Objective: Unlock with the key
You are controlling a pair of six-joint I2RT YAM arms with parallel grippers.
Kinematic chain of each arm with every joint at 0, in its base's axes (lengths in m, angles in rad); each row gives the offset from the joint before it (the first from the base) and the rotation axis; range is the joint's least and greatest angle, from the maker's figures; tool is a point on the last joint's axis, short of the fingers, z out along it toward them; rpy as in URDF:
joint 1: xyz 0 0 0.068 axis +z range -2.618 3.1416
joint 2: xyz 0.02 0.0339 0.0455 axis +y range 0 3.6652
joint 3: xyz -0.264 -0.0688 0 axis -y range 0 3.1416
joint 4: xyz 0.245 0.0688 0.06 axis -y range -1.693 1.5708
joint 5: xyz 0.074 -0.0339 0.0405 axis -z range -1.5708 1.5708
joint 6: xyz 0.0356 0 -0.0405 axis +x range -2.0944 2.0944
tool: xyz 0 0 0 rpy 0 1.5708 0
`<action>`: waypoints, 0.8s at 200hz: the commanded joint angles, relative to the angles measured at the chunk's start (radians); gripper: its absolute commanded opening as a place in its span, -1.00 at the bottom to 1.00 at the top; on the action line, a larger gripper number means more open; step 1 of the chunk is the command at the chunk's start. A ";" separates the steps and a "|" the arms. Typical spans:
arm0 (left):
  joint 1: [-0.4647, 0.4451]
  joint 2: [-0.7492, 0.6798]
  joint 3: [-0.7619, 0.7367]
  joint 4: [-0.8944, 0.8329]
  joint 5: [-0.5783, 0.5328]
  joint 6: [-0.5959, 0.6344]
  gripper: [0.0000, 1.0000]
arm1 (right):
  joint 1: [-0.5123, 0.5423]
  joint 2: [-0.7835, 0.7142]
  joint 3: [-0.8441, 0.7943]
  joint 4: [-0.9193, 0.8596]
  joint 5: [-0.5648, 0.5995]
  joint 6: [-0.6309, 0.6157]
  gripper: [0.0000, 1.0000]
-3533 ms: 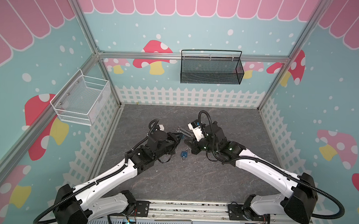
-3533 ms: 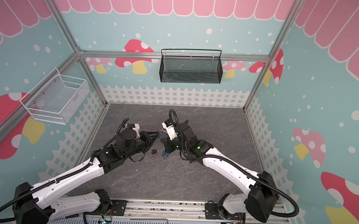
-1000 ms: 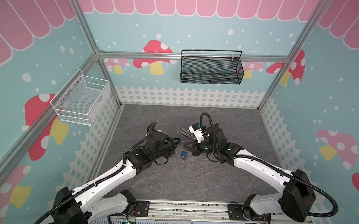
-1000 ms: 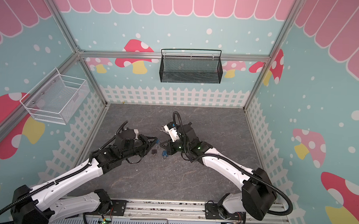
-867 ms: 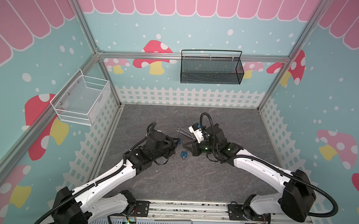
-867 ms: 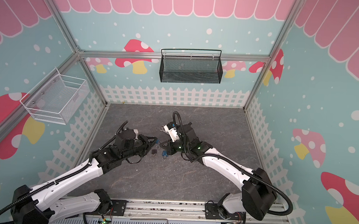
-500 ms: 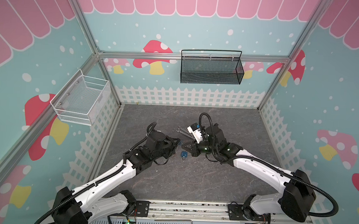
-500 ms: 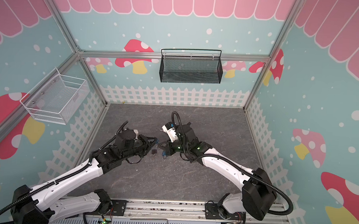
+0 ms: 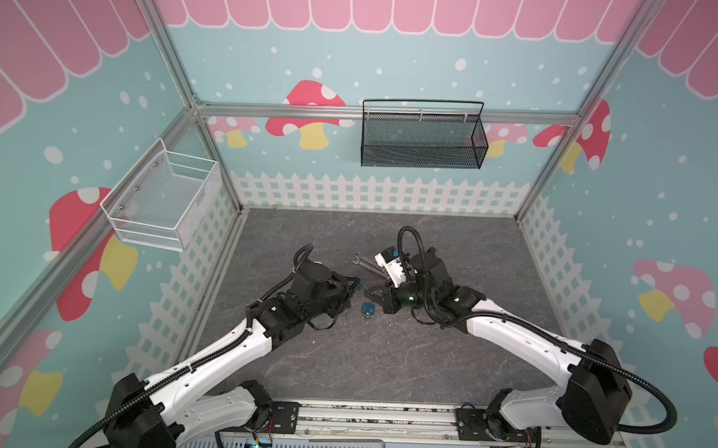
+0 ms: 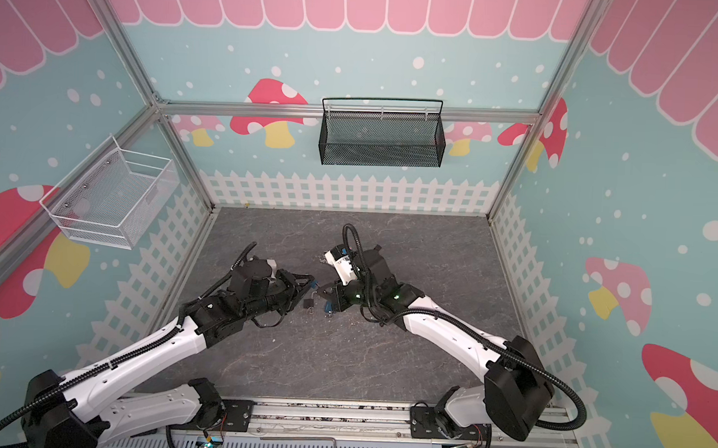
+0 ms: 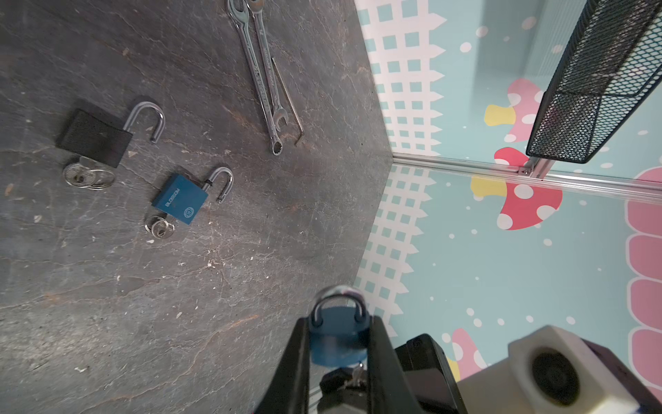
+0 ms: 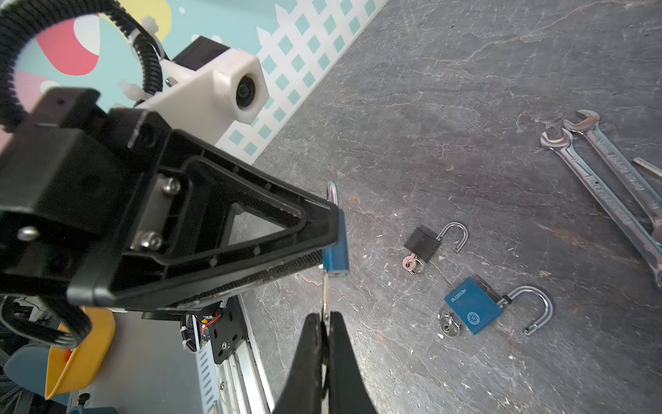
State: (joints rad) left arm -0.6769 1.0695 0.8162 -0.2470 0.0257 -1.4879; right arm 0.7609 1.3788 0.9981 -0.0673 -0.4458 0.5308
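In a top view, the left gripper (image 9: pixel 354 284) and right gripper (image 9: pixel 370 293) are seen tip to tip. Left wrist view: the blue padlock (image 11: pixel 338 338) is clamped by the left, shackle (image 11: pixel 316 315) shut. Right wrist view: the key (image 12: pixel 325 294), pinched by the right at the lock's base, should be turned squarely.

The dark grey, stone-veined surface (image 11: pixel 179 304) carries a small scatter of hardware. A black padlock (image 11: pixel 95 138) lies flat with its shackle swung open and a ring of keys (image 11: pixel 87 177) at its base. Near it lies a blue padlock (image 11: pixel 181 199), shackle also open, with smaller keys (image 11: pixel 160 227) at its base. Apart from these, two wrenches (image 11: pixel 256 77) lie side by side, a thin hex key (image 11: pixel 286 96) alongside.
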 commanded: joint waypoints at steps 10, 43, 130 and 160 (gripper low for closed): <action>0.002 -0.020 0.001 0.006 -0.025 -0.002 -1.00 | 0.000 -0.005 0.010 -0.030 -0.003 -0.018 -1.00; 0.002 -0.017 0.003 0.009 -0.024 -0.002 -1.00 | 0.000 -0.006 0.010 -0.032 -0.007 -0.020 -1.00; 0.002 -0.012 0.005 0.020 -0.007 -0.001 -1.00 | 0.000 0.024 0.042 -0.014 -0.022 -0.021 -1.00; 0.002 -0.008 0.005 0.031 0.003 -0.005 -1.00 | 0.000 0.034 0.043 -0.006 -0.026 -0.015 -1.00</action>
State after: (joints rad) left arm -0.6769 1.0691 0.8162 -0.2420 0.0204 -1.4883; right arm 0.7605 1.3914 1.0145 -0.0887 -0.4633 0.5274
